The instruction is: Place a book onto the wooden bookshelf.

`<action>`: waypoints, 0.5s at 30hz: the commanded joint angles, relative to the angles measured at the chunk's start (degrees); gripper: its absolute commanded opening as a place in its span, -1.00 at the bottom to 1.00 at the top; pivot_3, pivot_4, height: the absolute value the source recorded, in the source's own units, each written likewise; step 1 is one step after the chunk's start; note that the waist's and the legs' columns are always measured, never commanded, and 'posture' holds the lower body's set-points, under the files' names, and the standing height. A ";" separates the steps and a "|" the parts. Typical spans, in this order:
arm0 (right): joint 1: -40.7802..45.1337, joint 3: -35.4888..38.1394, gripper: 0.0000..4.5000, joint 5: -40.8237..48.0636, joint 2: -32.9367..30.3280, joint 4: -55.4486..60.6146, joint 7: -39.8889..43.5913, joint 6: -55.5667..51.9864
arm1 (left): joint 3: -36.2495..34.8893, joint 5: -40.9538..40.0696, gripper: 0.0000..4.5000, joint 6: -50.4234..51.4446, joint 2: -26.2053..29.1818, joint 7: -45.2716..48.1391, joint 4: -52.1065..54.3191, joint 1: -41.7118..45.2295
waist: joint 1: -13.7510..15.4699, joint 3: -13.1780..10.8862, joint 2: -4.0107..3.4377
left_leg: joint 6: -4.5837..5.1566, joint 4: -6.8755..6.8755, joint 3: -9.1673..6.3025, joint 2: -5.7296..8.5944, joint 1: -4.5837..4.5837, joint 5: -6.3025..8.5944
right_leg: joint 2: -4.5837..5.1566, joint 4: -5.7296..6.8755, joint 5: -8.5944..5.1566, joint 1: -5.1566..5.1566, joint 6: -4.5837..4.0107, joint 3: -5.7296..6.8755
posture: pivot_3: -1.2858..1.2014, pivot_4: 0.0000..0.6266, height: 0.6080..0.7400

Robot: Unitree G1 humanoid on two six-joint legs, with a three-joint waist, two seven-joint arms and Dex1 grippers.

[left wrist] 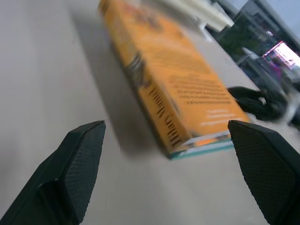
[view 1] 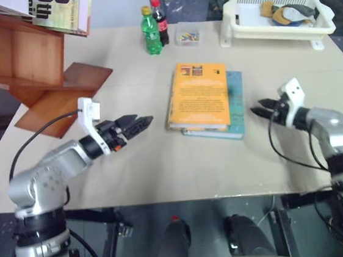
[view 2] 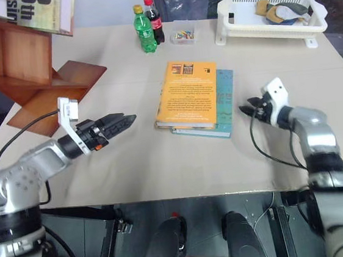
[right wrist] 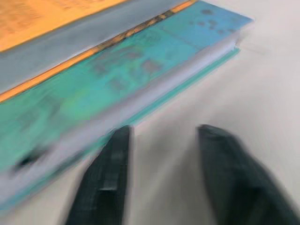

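While both arms reach over the table (view 1: 164, 172), the scene reads as follows.

Left gripper: the left gripper (view 1: 139, 124) points at the book from its spine side, with its 2 black fingers (left wrist: 79, 164) spread wide and nothing between them.

Right gripper: the right gripper (view 2: 249, 107) points at the 2 stacked books from the opposite side; its 2 fingers (right wrist: 105, 178) stand apart with bare table between them, released and grasping nothing.

Book: the orange-yellow book (view 1: 197, 95) lies flat between the 2 grippers, near both, touching neither.

Teal book: the teal book (view 1: 235, 106) lies under the orange one, and its uncovered edge is on the side of the right gripper, just in front of those fingertips.

Wooden bookshelf: the bookshelf (view 1: 36, 69) stands beyond the left gripper, on its outer side, well apart from the book; magazines (view 1: 54, 9) lean on its upper panel.

Bottles: 2 bottles (view 1: 154, 29), 1 green and 1 dark with a red cap, stand far beyond the book.

Small box: a clear box (view 1: 187, 36) sits just beside the bottles.

Basket: a white basket (view 1: 234, 20) stands far beyond the right gripper.
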State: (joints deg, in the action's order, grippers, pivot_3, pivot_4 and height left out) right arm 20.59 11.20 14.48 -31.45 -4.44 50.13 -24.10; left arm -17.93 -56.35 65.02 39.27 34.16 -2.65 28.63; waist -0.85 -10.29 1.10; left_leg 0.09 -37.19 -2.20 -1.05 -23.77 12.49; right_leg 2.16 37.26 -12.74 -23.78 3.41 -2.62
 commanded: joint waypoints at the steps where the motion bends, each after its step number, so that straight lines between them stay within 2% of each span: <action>1: -7.34 6.21 0.87 11.79 -1.45 29.45 -3.57 -10.59 | 2.41 -0.58 1.00 8.40 -0.10 3.61 -13.01 9.19 | -0.33 -0.03 -0.04 | 0.00 0.00 0.02 0.00 0.04 0.00 | -0.01 0.05 0.00 -0.01 0.00 -0.02 | 0.03 -0.52 1.00; 4: -12.56 8.20 0.87 19.76 -1.67 46.17 -8.16 -16.93 | 6.35 4.26 1.00 7.32 -2.82 7.88 -26.08 17.46 | -1.16 -0.02 -0.02 | 0.00 -0.03 0.00 -0.01 0.14 0.00 | -0.05 0.25 -0.12 -0.01 0.16 -0.03 | 0.03 -0.52 1.00; 7: -15.53 7.67 0.87 24.49 -2.50 55.74 -12.65 -21.20 | 8.53 9.42 1.00 3.94 -5.79 11.08 -39.67 25.41 | -1.39 0.03 0.11 | -0.01 -0.12 -0.04 -0.04 0.17 -0.01 | -0.11 0.32 -0.15 0.00 0.20 -0.01 | 0.03 -0.52 1.00; 11: -16.86 6.44 0.94 26.93 -2.29 62.58 -20.17 -23.98 | 10.72 17.39 1.00 -3.05 -9.08 15.09 -55.67 34.13 | -1.42 0.01 0.17 | -0.01 -0.22 0.04 -0.04 0.14 -0.02 | -0.11 0.36 -0.15 -0.01 0.20 -0.08 | 0.03 -0.52 1.00; 15: -18.74 5.41 0.94 27.59 -3.55 64.44 -25.91 -23.05 | 10.72 22.86 1.00 -7.91 -11.02 17.56 -64.73 39.07 | -1.14 0.00 0.20 | -0.01 -0.22 0.03 -0.03 -0.01 -0.02 | -0.10 0.34 -0.07 -0.13 0.05 -0.07 | 0.03 -0.52 1.00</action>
State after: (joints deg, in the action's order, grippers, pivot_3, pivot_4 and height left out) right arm 2.44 16.34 41.47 -33.77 57.96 26.72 -48.37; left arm -6.66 -35.22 59.21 28.35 50.07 -65.36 65.33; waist -1.99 -10.29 1.30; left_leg 0.08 -37.39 -2.16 -1.09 -23.81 12.47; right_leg 2.06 37.58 -12.78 -23.92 3.40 -2.69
